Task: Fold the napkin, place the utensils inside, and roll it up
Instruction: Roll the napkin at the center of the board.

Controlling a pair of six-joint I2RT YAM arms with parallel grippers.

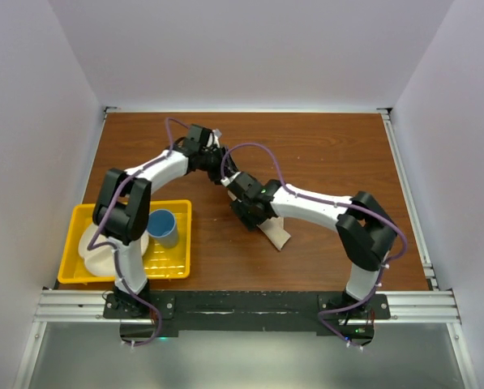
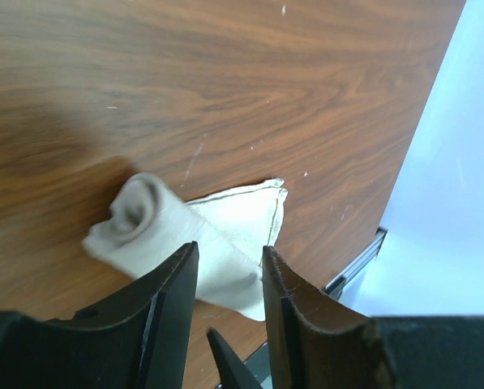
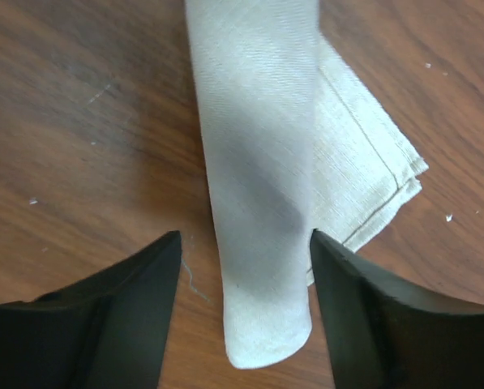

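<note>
The napkin [image 3: 258, 162] lies rolled into a long beige tube on the wooden table [image 1: 323, 154], near the middle and a little toward the right arm's side. One flat hemmed corner sticks out from under the roll and rests on the wood. In the left wrist view the napkin [image 2: 185, 235] shows its spiral end, with the loose corner spread beside it. From above, only the near end of the napkin [image 1: 279, 234] shows past the right arm's wrist. The right gripper [image 3: 246, 239] hangs over the roll with its jaws spread wide, one on each side of the tube, holding nothing; wood shows between the left jaw and the cloth. The left gripper [image 2: 229, 251] sits above the other end, its jaws partly apart, and the cloth shows through the gap without being pinched. Well off to the left, a yellow tray [image 1: 177, 267] holds a blue cup [image 1: 164, 227] and a white plate [image 1: 92, 247].
</note>
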